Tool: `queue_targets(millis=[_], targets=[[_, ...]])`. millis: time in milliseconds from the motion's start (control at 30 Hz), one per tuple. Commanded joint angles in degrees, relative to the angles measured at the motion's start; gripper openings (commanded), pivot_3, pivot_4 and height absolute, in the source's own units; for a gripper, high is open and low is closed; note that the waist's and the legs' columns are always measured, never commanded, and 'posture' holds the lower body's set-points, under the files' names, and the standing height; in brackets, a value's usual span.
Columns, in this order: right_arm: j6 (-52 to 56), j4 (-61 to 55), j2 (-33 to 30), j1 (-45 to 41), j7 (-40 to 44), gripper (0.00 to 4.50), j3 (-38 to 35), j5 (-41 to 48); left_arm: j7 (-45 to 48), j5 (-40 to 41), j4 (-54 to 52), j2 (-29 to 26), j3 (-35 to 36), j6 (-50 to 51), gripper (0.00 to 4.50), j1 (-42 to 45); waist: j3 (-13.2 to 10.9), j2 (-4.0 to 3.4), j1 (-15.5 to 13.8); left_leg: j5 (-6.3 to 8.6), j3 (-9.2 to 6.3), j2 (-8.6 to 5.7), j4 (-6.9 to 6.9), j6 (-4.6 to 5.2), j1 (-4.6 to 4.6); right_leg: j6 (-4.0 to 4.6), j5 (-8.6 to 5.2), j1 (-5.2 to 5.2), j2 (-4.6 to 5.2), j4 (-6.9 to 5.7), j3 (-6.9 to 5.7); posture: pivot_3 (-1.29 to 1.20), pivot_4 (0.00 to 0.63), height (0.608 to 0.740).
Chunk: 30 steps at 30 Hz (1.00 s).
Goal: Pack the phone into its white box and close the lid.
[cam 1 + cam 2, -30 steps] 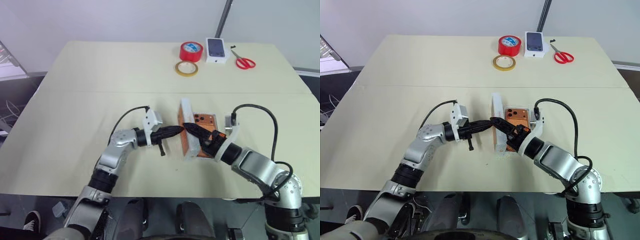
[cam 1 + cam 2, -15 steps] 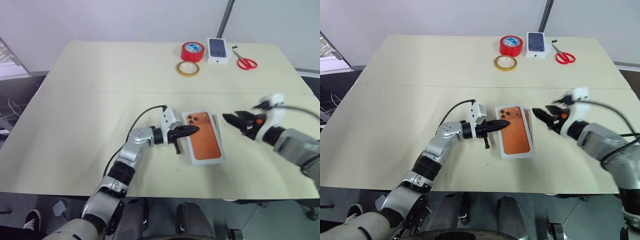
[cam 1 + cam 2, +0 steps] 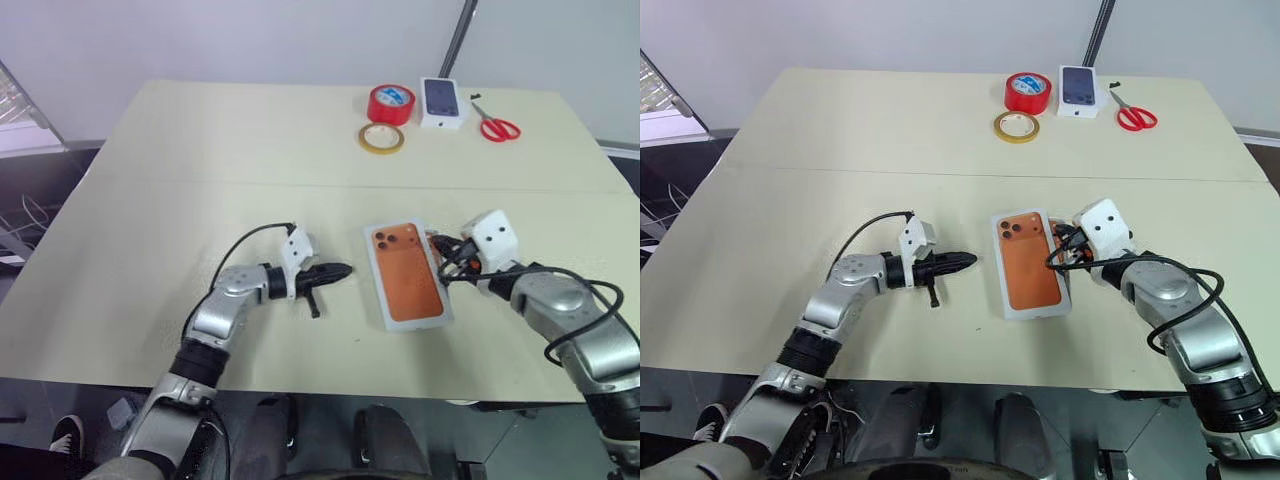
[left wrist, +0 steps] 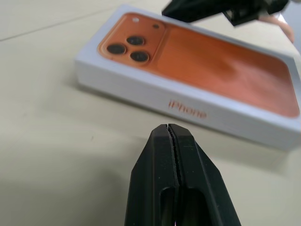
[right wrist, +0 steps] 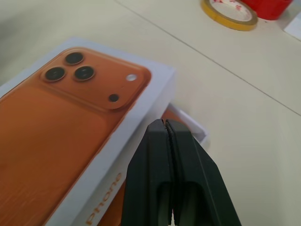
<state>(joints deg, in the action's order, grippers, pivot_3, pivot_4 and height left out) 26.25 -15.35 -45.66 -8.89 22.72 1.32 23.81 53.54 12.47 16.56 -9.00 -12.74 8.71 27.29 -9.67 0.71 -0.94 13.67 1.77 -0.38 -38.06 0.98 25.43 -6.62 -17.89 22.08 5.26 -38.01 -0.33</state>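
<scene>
1. Lid (image 3: 405, 273): white cover with an orange phone printed on top, lying flat near the front middle of the table (image 3: 200, 150)
2. White box (image 5: 192, 126): its low rim juts from under the lid's right side, so the lid looks offset rather than seated square
3. Phone (image 5: 171, 115): judged to be the orange strip glimpsed inside that rim, under the lid; the rest is hidden
4. Left gripper (image 3: 340, 270): jaws pressed together on nothing, pointing at the lid's left side and clear of it
5. Right gripper (image 3: 443, 266): jaws closed and empty, right at the lid's right edge; contact cannot be told
6. Step in hand: closing the lid, apparently unfinished
7. Next move, as a judgement: nudge the lid sideways until it lines up with the box, then press it down evenly
</scene>
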Motion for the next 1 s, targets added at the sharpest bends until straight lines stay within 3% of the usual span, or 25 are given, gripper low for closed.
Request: queue_targets(millis=[33, 267, 567, 767, 1000], targets=[[-0.29, -1.55, 1.16, 0.33, 0.82, 0.06, -2.76, -1.2, -2.95, -1.57, 3.66, 2.86, 0.06, -4.02, 0.0, 3.69, -0.01, 0.02, 0.09, 0.0, 0.0, 0.0, 0.0, 0.0, 0.01, 0.0, 0.0, 0.02, -0.01, 0.0, -0.01, 0.0, 0.15, 0.728], [0.48, -2.5, 2.2, 1.2, 1.72, 0.06, -4.17, -4.08, -2.89, -1.57, 15.76, 6.06, 1.72, -6.69, 0.0, 11.08, -0.01, 0.01, 0.19, 0.0, 0.01, 0.01, 0.0, 0.0, 0.0, -0.01, 0.0, 0.05, -0.06, -0.02, -0.01, 0.0, 0.15, 0.728], [0.9, -2.18, 2.97, 1.48, 1.75, 0.06, -6.42, -6.43, -2.46, -1.89, 20.52, 9.25, 1.87, -9.11, 0.0, 14.89, -0.01, 0.02, -0.03, 0.0, 0.01, -0.02, -0.03, 0.0, 0.02, -0.01, 0.0, 0.02, -0.04, -0.02, -0.02, 0.0, 0.15, 0.728], [1.42, -2.74, 3.91, 1.55, 2.19, 0.06, -6.77, -7.34, -1.19, 0.22, 14.05, 7.27, 3.97, -7.69, 0.0, 13.29, -0.01, 0.01, 0.39, 0.0, 0.01, 0.03, -0.01, 0.0, 0.01, -0.01, 0.0, 0.09, -0.1, -0.05, 0.0, 0.0, 0.15, 0.728], [0.73, -1.89, 4.41, 0.37, 3.35, 0.06, -7.51, -7.96, -0.04, 1.28, 4.73, 2.06, 3.22, 0.69, 0.0, 6.86, 0.01, -0.01, 0.27, -0.01, 0.01, 0.05, 0.0, -0.01, -0.01, -0.01, 0.0, 0.06, -0.1, -0.05, 0.02, 0.0, 0.15, 0.728]])
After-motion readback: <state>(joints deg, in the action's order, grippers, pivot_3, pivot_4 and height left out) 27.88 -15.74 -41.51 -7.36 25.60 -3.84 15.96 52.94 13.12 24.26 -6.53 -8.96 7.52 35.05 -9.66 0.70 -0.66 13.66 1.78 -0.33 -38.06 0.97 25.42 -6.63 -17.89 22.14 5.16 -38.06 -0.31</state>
